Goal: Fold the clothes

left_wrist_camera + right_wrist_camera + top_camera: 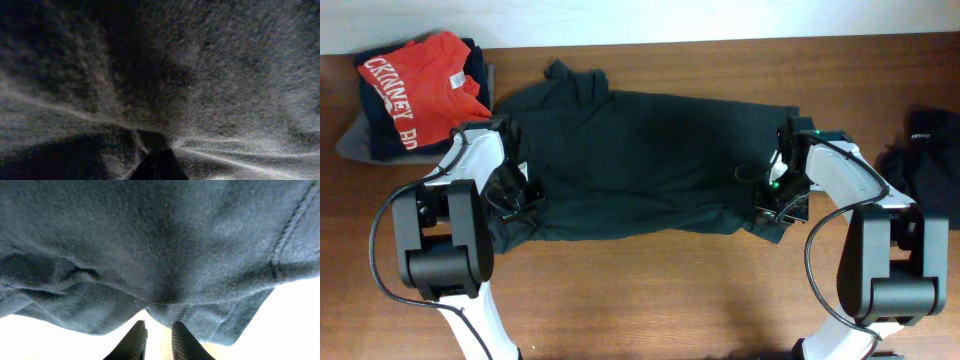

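A dark grey-green T-shirt [640, 160] lies spread across the middle of the table. My left gripper [517, 197] is at the shirt's lower left edge. In the left wrist view its fingers [159, 167] meet in one dark wedge, shut on the T-shirt [200, 75], whose creases run to the tip. My right gripper [780, 197] is at the shirt's lower right corner. In the right wrist view its fingers [159, 330] stand a little apart with bare table between them, just below the shirt's hem [150, 255], with no cloth between them. Another black garment [928, 150] lies at the right edge.
A red shirt with white lettering [418, 85] lies on a pile of dark clothes [360, 135] at the back left corner. The wooden table [660, 290] runs along the front. A pale wall edge borders the back.
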